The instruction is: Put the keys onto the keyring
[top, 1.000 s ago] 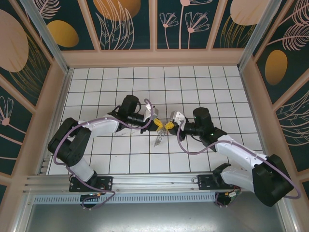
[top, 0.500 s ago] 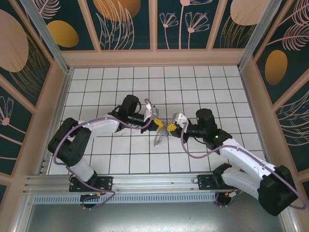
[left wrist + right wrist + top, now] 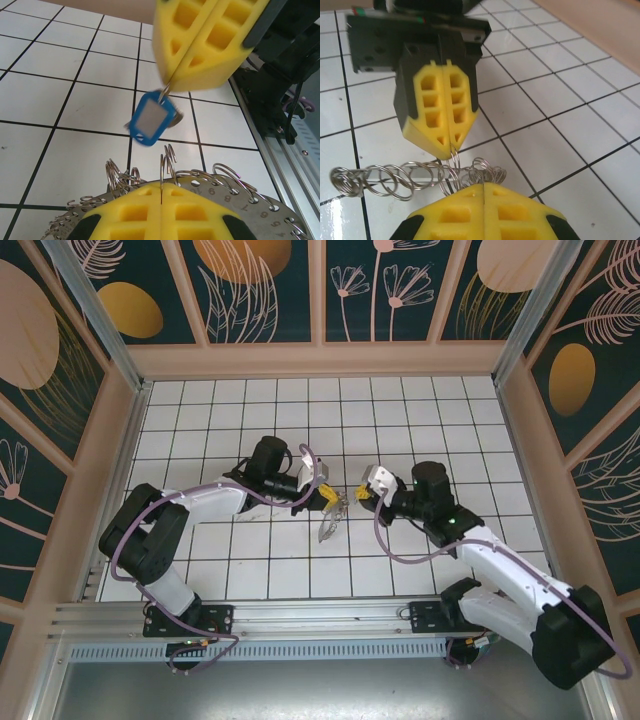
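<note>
My left gripper (image 3: 161, 185) is shut on a small split ring of the keyring (image 3: 240, 195), a flat grey metal loop with numbered holes and several wire rings along its rim. Facing it, my right gripper (image 3: 167, 87) is shut on the little ring of a key with a blue rectangular tag (image 3: 150, 120), which dangles just above the keyring. In the right wrist view my right gripper (image 3: 484, 185) faces the left gripper (image 3: 450, 150), with the keyring's wire rings (image 3: 395, 177) between them. From above, the left gripper (image 3: 328, 500) and right gripper (image 3: 362, 493) stand slightly apart, the keyring (image 3: 328, 528) hanging below.
The white tiled floor (image 3: 240, 420) is boxed in by wooden walls (image 3: 320, 360). An aluminium rail (image 3: 300, 618) runs along the near edge by the arm bases. The right arm's black body (image 3: 280, 90) and its cable sit close behind the blue tag.
My right gripper has drawn back to the right and slightly away from the left gripper, opening a small gap between the two. The left gripper and keyring have stayed put.
</note>
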Available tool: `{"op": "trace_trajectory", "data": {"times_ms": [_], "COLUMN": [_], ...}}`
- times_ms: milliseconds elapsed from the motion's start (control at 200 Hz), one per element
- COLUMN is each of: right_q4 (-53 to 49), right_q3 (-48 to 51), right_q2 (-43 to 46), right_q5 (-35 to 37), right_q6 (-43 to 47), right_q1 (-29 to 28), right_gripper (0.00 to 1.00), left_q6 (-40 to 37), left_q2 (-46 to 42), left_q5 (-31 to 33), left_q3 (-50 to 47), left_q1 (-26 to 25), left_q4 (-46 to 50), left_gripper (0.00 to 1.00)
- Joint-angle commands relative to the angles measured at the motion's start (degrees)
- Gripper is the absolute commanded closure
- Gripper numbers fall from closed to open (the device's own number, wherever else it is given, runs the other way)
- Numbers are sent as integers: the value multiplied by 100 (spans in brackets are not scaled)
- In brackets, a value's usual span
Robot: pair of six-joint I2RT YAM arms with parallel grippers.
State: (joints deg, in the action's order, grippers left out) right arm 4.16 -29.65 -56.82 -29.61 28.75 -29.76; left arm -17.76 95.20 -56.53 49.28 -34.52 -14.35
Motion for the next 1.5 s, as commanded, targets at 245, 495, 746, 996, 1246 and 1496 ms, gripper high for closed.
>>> {"op": "trace_trajectory", "data": {"times_ms": [245,495,746,996,1246,1496], "right_q4": [567,756,779,1025,1292,1294], "right_q3": [-208,-238,-349,-353,-322,-322], "right_q2": [-502,-669,-854,-964,-1009,-1063], "right_q5": [-864,-1135,-1199,-963,-703,-245], "right_q6": [125,-31,-63,-207,-335,-373], "right_q1": [-21,-47,-61,-113,-273,-393], "right_gripper": [100,100,100,100,100,100], "left_q6": [-79,-43,-18,-20,-15,-12], "left_q2": [-83,-54,-76,-74,-76,-89], "left_q5": [-147,-196,-175,-187,-186,-178], "left_q3": [92,117,101,101,109,110], "left_q1": [-44,-40,-37,-42,-39,-38], "left_q4": [-68,-59,-80,-81,-69,-83], "left_gripper": [100,100,100,100,100,100]}}
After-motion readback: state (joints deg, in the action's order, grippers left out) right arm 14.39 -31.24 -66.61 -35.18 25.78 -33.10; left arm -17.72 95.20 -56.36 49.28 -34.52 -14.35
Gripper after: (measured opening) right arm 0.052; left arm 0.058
